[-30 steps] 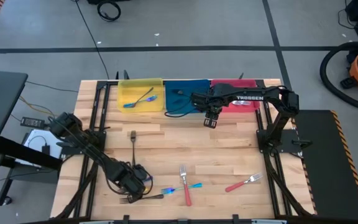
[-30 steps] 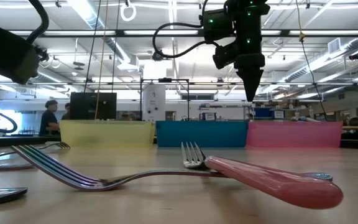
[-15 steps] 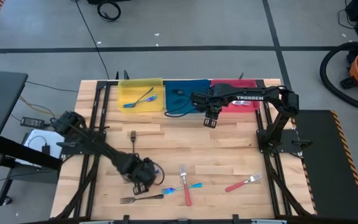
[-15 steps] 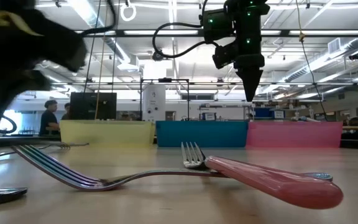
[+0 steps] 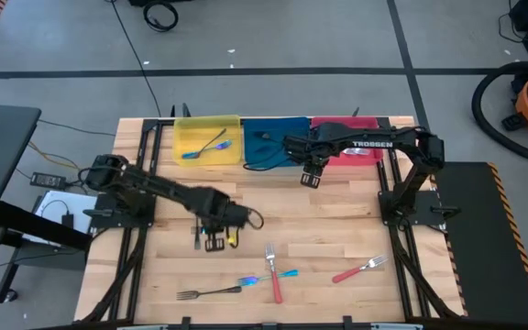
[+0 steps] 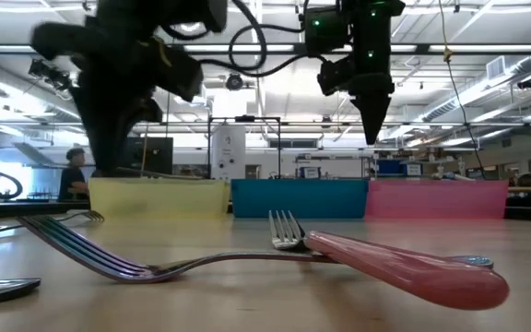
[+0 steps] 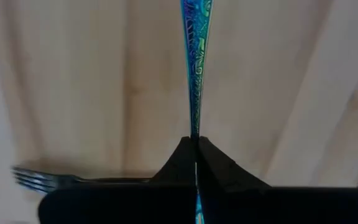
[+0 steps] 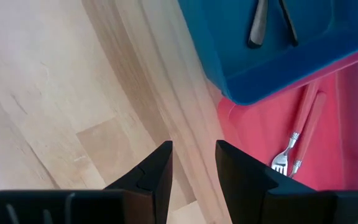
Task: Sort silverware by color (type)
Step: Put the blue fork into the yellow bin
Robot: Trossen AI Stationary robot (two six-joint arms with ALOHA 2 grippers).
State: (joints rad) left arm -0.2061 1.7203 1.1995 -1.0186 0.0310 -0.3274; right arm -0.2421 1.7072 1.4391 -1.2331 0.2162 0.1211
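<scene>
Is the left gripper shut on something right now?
Shut: the left gripper pinches an iridescent blue utensil between closed fingertips above the table.

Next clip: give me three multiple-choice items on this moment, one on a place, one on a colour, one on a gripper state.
1. Where is the right gripper?
A. above the table in front of the trays
B. inside the yellow tray
C. at the near table edge

2. What colour is the utensil in the left gripper?
A. red-handled
B. iridescent blue
C. dark grey

3. How are the right gripper's fingers?
A. shut on a fork
B. shut, holding nothing
C. open, holding nothing

Answers: 1 A, the high view shows it hanging before the blue tray; 2 B, the left wrist view shows it pinched; 3 C, a gap shows between them.
</scene>
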